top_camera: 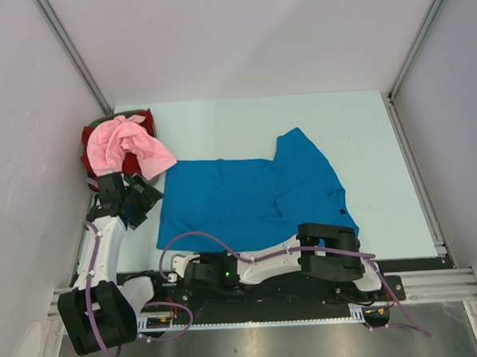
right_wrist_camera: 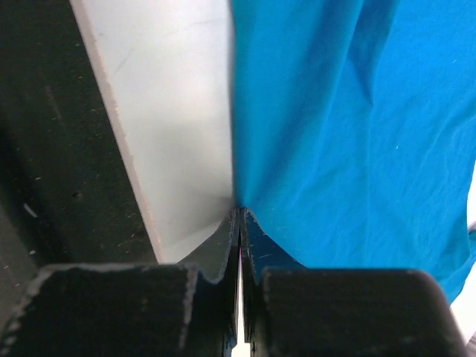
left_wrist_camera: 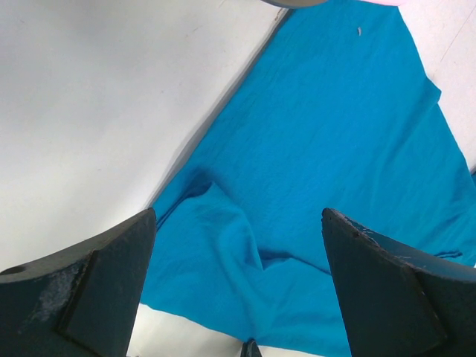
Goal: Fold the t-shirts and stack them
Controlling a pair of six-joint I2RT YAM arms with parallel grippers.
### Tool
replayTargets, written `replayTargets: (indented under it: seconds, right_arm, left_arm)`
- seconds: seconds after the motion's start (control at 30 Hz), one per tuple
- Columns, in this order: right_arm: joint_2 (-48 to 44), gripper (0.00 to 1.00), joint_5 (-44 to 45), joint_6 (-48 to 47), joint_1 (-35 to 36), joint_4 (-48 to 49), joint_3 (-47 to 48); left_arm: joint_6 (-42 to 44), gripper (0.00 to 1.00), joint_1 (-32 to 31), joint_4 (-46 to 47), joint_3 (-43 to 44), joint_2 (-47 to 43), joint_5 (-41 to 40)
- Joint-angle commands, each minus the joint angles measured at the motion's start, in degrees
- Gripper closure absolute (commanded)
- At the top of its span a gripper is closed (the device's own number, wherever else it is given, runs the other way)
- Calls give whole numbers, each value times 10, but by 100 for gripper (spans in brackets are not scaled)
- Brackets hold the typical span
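The bright blue t-shirt [top_camera: 255, 197] lies spread flat in the middle of the table; it also shows in the left wrist view [left_wrist_camera: 327, 149] and the right wrist view [right_wrist_camera: 349, 134]. The light pink t-shirt [top_camera: 125, 144] lies crumpled on the red t-shirt [top_camera: 142, 119] at the back left, with a bit of green [top_camera: 99, 120] behind. My left gripper [top_camera: 136, 201] is open and empty above the blue shirt's left edge, its fingers [left_wrist_camera: 97, 290] wide apart. My right gripper [top_camera: 169, 266] is shut, its fingertips [right_wrist_camera: 249, 227] pinching the blue shirt's near left edge.
The pale table [top_camera: 364, 140] ends at a black base plate [top_camera: 403, 266] along the near edge, also seen in the right wrist view [right_wrist_camera: 44, 134]. White walls and metal rails [top_camera: 418, 177] close in the sides. A purple cable [top_camera: 193, 237] loops over the shirt's near edge.
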Motion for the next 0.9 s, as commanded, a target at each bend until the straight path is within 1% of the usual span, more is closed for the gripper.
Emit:
replayTargets:
  seconds: [0.0, 0.37, 0.53, 0.57, 0.6, 0.63, 0.67, 0.7, 0.73, 0.8, 0.87]
  right_arm:
    - [18, 100, -38, 35, 26, -53, -3]
    - [11, 100, -36, 60, 69, -78, -7]
    - [13, 99, -27, 68, 74, -76, -8]
    - [10, 86, -16, 70, 72, -75, -7]
    - [10, 53, -11, 72, 65, -66, -8]
    - [7, 44, -5, 82, 61, -61, -7]
    - [-5, 31, 4, 85, 56, -56, -8]
    - [-16, 4, 8, 91, 50, -48, -8]
    - [-27, 0, 9, 99, 37, -44, -7]
    - [-65, 0, 27, 109, 20, -44, -8]
    - [-95, 0, 34, 134, -15, -55, -8]
  left_arm:
    - [16, 3, 6, 11, -1, -11, 15]
    - [10, 3, 6, 17, -13, -18, 24]
    - [7, 3, 6, 16, -13, -22, 26]
    - [7, 3, 7, 16, -13, -22, 25]
    - [6, 3, 6, 17, -13, -22, 28]
    - [8, 3, 6, 17, -13, -22, 31]
    - [8, 3, 6, 17, -11, -22, 33]
    - [12, 3, 6, 16, -9, -22, 34]
    - [13, 3, 6, 14, -8, -22, 34]
    - [17, 2, 6, 12, -1, -25, 29]
    - [18, 2, 6, 9, 8, -23, 29]
